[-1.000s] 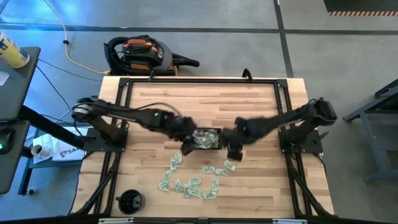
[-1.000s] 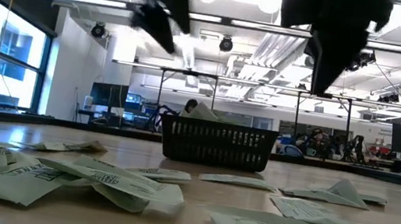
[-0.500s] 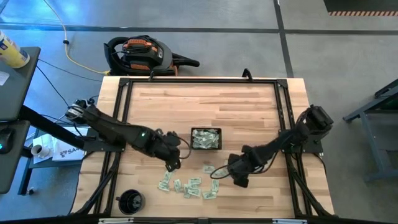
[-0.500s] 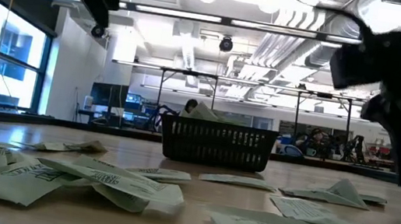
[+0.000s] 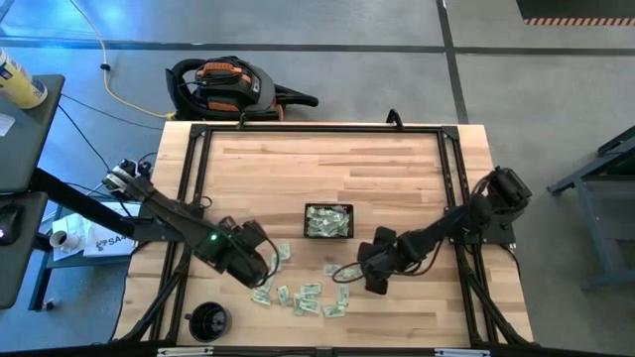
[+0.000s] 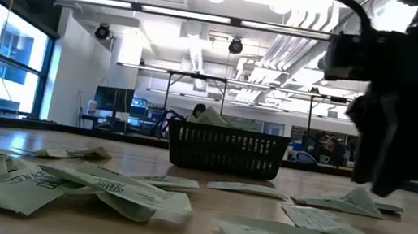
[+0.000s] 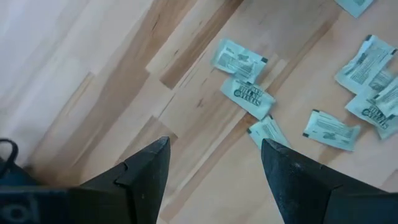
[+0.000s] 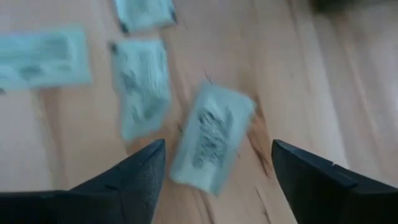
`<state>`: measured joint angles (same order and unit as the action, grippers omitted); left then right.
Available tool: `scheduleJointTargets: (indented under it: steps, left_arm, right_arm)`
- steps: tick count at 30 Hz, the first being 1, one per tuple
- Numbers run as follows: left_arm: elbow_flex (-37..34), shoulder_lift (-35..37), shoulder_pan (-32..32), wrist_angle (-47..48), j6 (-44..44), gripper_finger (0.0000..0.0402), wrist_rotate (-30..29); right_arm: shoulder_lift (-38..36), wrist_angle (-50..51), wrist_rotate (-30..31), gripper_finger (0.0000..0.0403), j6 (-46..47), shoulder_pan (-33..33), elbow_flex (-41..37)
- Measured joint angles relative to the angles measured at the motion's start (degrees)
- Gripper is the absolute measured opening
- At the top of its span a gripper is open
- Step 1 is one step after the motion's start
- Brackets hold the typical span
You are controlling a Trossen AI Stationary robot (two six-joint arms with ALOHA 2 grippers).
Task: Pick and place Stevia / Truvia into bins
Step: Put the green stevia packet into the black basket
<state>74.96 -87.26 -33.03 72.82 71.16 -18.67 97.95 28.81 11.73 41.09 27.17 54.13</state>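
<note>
Black mesh bin (image 5: 328, 221): part-filled with sachets; many sachets (image 5: 301, 295) remain loose on desk (image 5: 327, 164); left end effector (image 5: 260, 270) and right end effector (image 5: 354, 274) both spread, empty, the left well above them, the right low over them.

Left arm: reaches from its mount at the worktop's left edge toward the front centre, elbow bent, forearm angled low. Left end effector (image 5: 260, 270): well above the worktop, pointing down; its two dark fingers (image 7: 144, 171) stand wide apart, nothing between them.

Right arm: extends from its mount at the worktop's right edge, stretched inward toward the front centre, wrist lowered. Right end effector (image 5: 369, 278): close above the worktop, tilted downward; fingers (image 8: 138, 177) spread well apart, holding nothing. In the low view it shows as a dark mass (image 6: 393, 118) on the right side.
</note>
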Motion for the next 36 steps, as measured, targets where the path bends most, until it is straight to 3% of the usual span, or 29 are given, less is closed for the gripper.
scheduleJointTargets:
  steps: [5, 10, 20, 23, 28, 31, 36]
  left_arm:
    - [-3.1, 0.4, -1.5, -0.4, 6.0, 0.0285, 0.3]
    - [-5.9, 0.5, -2.2, -1.0, 9.6, 0.0283, 3.1]
    - [-9.0, 2.5, -2.4, -2.8, 11.3, 0.0282, 3.3]
    - [-10.2, 4.4, -3.5, -2.9, 12.8, 0.0282, 3.0]
    - [-14.1, 9.0, -8.2, -5.7, 21.4, 0.0282, -0.9]
    - [-18.9, 11.9, -11.0, -14.9, 27.5, 0.0282, -5.4]
    - [-28.1, 12.7, -12.4, -34.9, 29.2, 0.0282, -7.7]
  right_arm:
    - [1.0, -4.4, -5.6, 0.0279, -2.3, -3.2, -2.5]
    - [2.3, -3.4, -4.6, 0.0238, -2.6, -4.0, -3.0]
    - [1.2, -0.4, -5.2, 0.0015, -3.5, -7.7, -3.0]
    - [-1.5, 4.6, -5.4, 0.0018, -2.6, -7.8, -2.6]
    - [-9.8, 9.6, 1.1, 0.0005, -3.6, -8.5, 3.9]
    - [-11.5, 9.4, 3.1, 0.0013, -6.2, -12.2, 7.0]
    - [-7.5, 1.0, -3.7, 0.002, -11.9, -22.1, 8.8]
